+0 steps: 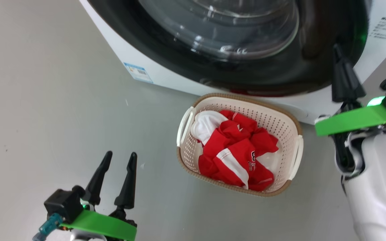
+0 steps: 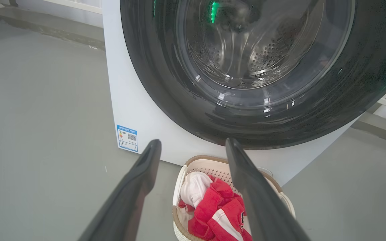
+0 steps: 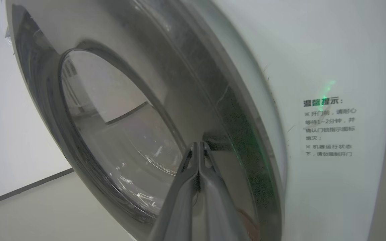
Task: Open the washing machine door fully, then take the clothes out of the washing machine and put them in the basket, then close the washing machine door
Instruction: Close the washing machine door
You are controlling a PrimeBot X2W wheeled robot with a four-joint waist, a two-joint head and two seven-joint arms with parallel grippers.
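The washing machine door point(image 1: 233, 33) lies against the white washing machine point(image 1: 380, 57), its black rim and glass bowl point(image 2: 263, 60) facing me; the steel drum shows through the glass. My right gripper point(image 1: 336, 47) is shut, and its tips point(image 3: 199, 144) press on the right side of the door's rim point(image 3: 129, 117). The cream basket point(image 1: 273, 117) stands on the floor just before the machine, holding the red and white clothes point(image 1: 236, 150). My left gripper point(image 1: 120, 154) hangs open over the floor to the left of the basket point(image 2: 193, 160), with nothing between its fingers point(image 2: 139, 180).
Grey floor point(image 1: 45, 100) spreads left of the machine and basket. A blue label point(image 1: 138, 72) is on the machine's lower left front and a printed notice point(image 3: 330, 129) at its right. A wall base and white frame point(image 2: 45, 30) run behind the machine.
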